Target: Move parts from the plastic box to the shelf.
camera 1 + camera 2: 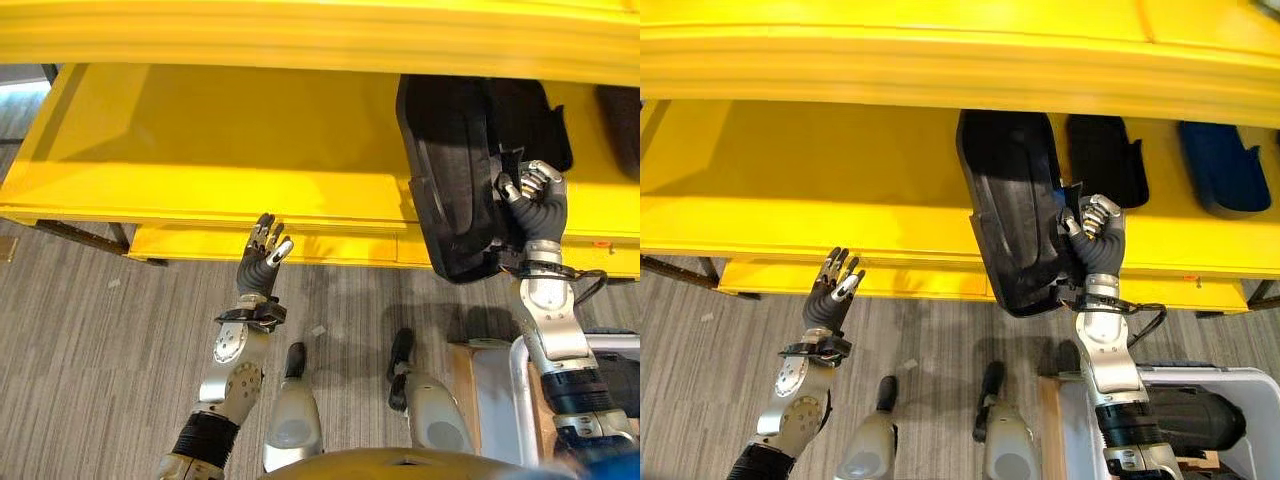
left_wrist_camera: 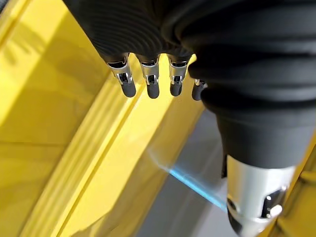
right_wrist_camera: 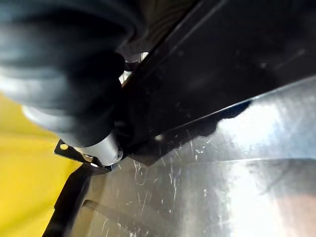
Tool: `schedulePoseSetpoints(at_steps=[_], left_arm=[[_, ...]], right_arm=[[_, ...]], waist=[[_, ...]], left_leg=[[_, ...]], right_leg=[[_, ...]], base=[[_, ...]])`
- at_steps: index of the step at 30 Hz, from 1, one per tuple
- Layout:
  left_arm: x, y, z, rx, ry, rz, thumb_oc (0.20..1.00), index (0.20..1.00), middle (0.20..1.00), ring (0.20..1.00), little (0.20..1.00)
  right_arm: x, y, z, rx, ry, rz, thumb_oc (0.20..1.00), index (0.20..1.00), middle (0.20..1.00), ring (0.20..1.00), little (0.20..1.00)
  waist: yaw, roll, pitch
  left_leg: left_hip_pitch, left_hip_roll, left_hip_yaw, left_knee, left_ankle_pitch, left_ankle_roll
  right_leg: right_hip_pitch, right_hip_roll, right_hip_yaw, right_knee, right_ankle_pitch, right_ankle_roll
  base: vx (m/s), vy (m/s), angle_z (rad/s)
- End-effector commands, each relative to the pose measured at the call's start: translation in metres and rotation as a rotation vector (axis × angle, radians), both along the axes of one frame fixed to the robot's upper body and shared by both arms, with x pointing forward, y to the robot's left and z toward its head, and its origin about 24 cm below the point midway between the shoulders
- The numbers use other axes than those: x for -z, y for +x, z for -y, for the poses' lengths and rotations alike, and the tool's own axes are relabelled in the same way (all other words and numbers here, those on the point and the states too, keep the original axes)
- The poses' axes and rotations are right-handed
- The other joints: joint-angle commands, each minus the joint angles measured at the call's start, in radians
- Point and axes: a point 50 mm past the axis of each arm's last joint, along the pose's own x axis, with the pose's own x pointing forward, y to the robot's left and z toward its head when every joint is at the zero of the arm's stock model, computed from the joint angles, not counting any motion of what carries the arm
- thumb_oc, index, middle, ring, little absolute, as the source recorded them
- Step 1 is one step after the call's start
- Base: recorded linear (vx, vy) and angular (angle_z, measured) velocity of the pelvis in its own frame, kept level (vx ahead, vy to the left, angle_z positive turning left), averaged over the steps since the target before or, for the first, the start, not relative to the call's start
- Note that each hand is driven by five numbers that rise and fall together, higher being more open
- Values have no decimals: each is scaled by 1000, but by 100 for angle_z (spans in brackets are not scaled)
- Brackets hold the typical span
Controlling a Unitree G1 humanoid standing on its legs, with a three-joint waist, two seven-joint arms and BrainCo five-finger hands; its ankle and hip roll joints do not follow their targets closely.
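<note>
While the right hand clamps its fingers on the edge of a black part in the left eye view, the part stands tilted across the yellow shelf's front lip, likely mid-placement. Right eye view: other parts already lie on the shelf; the box sits low right. Left wrist view: left hand, fingers straight and apart, idle near the shelf. Right wrist view: glossy black part close against the hand.

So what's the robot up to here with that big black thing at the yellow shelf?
The right hand is curled around a large black part, holding it at the front edge of the yellow shelf. Two more parts already lie further along the shelf. The left hand is open, holding nothing. Another dark part sits in the plastic box.
</note>
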Motion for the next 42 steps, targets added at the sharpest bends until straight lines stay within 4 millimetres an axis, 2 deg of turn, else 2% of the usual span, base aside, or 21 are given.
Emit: schedulePoseSetpoints(at_steps=[1,2,4,7,8,11,12,18,20,22,26,32,33,34,37,39,42], left_arm=[[-18,-4,-14,-51,44,96,1000,1000,1000,1000,1000],[-18,-4,-15,-52,45,97,1000,1000,1000,1000,1000],[-21,-2,-13,-56,42,101,1000,1000,1000,1000,1000],[-20,-2,-12,-61,41,95,1000,1000,1000,1000,1000],[-21,-1,-11,-64,39,94,1000,1000,1000,1000,1000],[-23,0,-12,-72,36,101,1000,1000,1000,1000,1000],[-25,0,-12,-77,31,106,1000,1000,1000,1000,1000],[-28,2,-9,-44,31,115,1000,1000,1000,1000,1000],[-30,2,-6,-21,32,116,1000,1000,1000,1000,1000],[-29,2,-4,-10,33,115,1000,1000,1000,1000,1000],[-32,5,2,32,39,122,1000,1000,1000,1000,1000],[-34,8,5,54,61,127,1000,1000,1000,1000,1000],[-34,10,7,61,67,121,1000,1000,1000,1000,1000],[-34,10,8,61,67,122,1000,1000,1000,1000,1000],[-32,11,8,62,63,113,1000,1000,1000,1000,1000],[-27,8,8,69,56,93,1000,1000,1000,1000,1000],[-22,6,7,71,51,76,1000,1000,1000,1000,1000]], right_arm=[[-40,1,-22,-110,47,195,200,200,200,200,200],[-40,2,-23,-111,48,196,200,200,200,200,200],[-41,9,-41,-165,91,190,200,200,200,200,200],[-40,14,-54,-198,109,173,200,200,200,200,200],[-38,20,-68,-246,110,147,200,200,200,200,200],[-41,29,-87,-296,91,127,200,200,200,200,200],[-49,41,-104,-323,71,120,200,200,200,200,200],[-74,65,-119,-282,49,137,200,200,200,200,200],[-89,76,-114,-219,37,152,200,200,200,200,200],[-93,82,-111,-188,27,146,200,200,200,200,200],[-109,110,-89,-52,64,78,200,200,200,200,200],[-117,119,-71,29,121,54,200,200,200,200,200],[-120,123,-59,74,149,41,200,200,200,200,200],[-121,123,-59,74,149,42,200,200,200,200,200],[-124,124,-33,146,188,32,200,200,200,200,200],[-122,125,-19,187,183,14,200,200,200,200,200],[-122,125,-7,222,174,6,200,200,200,200,200]], waist=[[35,-46,-84],[34,-48,-84],[48,-52,-82],[59,-56,-83],[73,-57,-83],[97,-59,-84],[124,-61,-88],[166,-55,-94],[183,-53,-95],[189,-52,-95],[209,-41,-79],[205,-27,-54],[189,-14,-34],[191,-14,-33],[162,3,-4],[140,14,20],[123,18,32]], left_leg=[[-44,34,5,24,76,-23],[-46,32,5,26,74,-22],[-63,15,3,46,62,-19],[-68,8,1,49,55,-15],[-76,1,0,52,53,-12],[-83,-9,-7,52,51,-8],[-90,-20,-18,50,51,-4],[-108,-38,-39,56,48,0],[-117,-47,-49,66,43,1],[-120,-50,-51,72,40,2],[-142,-63,-64,111,24,2],[-162,-66,-60,157,7,3],[-173,-64,-52,196,-9,3],[-175,-64,-51,199,-11,3],[-187,-53,-26,280,-49,5],[-196,-34,-4,358,-88,3],[-210,-15,9,409,-112,1]], right_leg=[[151,-106,37,47,-58,103],[152,-107,36,45,-57,104],[162,-119,26,26,-47,110],[167,-123,23,15,-41,114],[175,-127,14,2,-35,118],[185,-132,1,-10,-30,122],[191,-138,-15,-18,-23,126],[201,-144,-37,-22,-19,131],[201,-146,-43,-18,-20,131],[202,-147,-46,-16,-21,131],[191,-153,-50,11,-31,128],[160,-159,-30,57,-45,123],[128,-165,-7,105,-59,118],[123,-165,-4,109,-61,118],[61,-169,37,201,-82,116],[10,-166,78,282,-109,114],[-33,-158,110,334,-128,112]], base=[[44,94,18],[36,65,22],[45,68,32],[29,30,21],[35,28,9],[48,10,9],[43,-4,10],[30,0,14],[18,5,20],[7,11,22],[-19,18,10],[-54,34,2],[-79,64,-3],[-147,108,-4],[-92,94,-22],[-101,89,-50],[-114,46,-67]])
